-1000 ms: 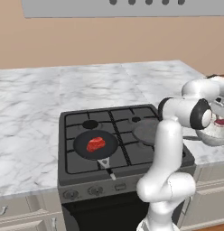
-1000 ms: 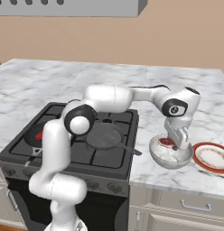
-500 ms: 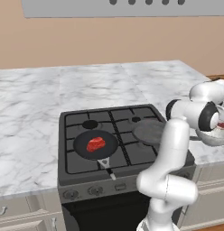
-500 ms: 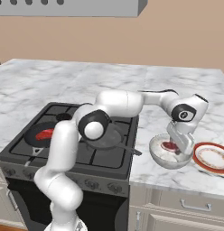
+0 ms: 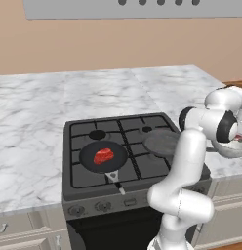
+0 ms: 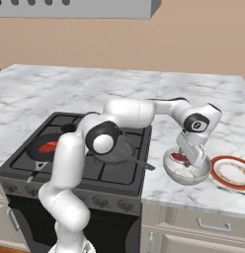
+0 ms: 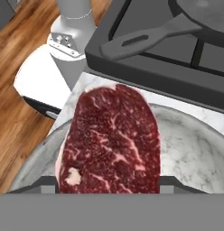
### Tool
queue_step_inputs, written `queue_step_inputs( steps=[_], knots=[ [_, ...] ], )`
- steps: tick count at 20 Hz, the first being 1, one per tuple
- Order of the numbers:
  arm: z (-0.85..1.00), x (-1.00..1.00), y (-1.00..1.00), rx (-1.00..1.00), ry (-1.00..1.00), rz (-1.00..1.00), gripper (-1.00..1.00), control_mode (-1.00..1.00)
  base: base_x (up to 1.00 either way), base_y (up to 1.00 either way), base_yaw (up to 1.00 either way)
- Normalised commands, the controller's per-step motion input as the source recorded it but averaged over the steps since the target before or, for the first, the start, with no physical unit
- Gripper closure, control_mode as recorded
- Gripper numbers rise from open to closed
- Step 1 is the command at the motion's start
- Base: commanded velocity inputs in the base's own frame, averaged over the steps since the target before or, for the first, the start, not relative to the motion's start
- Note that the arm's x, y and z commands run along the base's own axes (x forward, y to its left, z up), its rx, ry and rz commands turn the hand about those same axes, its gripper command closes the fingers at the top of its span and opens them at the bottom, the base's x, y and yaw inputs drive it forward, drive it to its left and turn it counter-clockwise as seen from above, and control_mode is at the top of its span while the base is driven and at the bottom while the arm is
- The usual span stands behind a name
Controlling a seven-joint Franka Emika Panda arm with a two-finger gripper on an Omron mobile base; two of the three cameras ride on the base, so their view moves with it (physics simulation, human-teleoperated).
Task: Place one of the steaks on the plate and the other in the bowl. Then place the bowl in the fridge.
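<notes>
**Marbled steak going into the bowl**

We are holding the marbled steak between our fingers, low inside the speckled bowl on the counter just right of the stove. Our gripper is clamped across its width. It looks soft, floppy and slick, so gripping mid-slab seems best. The plain steak is lying in the frying pan; the plate is sitting beside the bowl.

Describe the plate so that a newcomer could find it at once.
Start at the black stove and go right along the marble counter. Past the speckled bowl lies the plate: flat, white, red-orange rimmed and bare, unlike the deep bowl.
</notes>
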Motion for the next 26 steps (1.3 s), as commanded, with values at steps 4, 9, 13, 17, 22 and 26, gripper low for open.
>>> queue_step_inputs(
  steps=[4,9,13,17,22,26],
  knots=[
    [-0.02,0.01,0.05,0.0,-0.03,0.0,-1.0,-1.0,0.0,0.0,0.0],
    [0.0,0.0,0.0,0.0,-0.05,0.0,-1.0,-1.0,0.0,0.0,0.0],
    [0.1,0.0,0.04,-0.03,-0.02,0.0,-1.0,-1.0,0.0,0.0,0.0],
    [0.51,-0.26,0.49,-0.25,-0.05,-0.01,-1.0,-1.0,0.0,0.0,0.0],
    [0.31,-0.46,1.0,-0.24,-0.04,0.0,-1.0,-1.0,0.0,0.0,0.0],
    [0.56,-0.49,1.0,-0.06,-0.07,0.15,-1.0,-1.0,0.0,0.0,0.0]
  ],
)
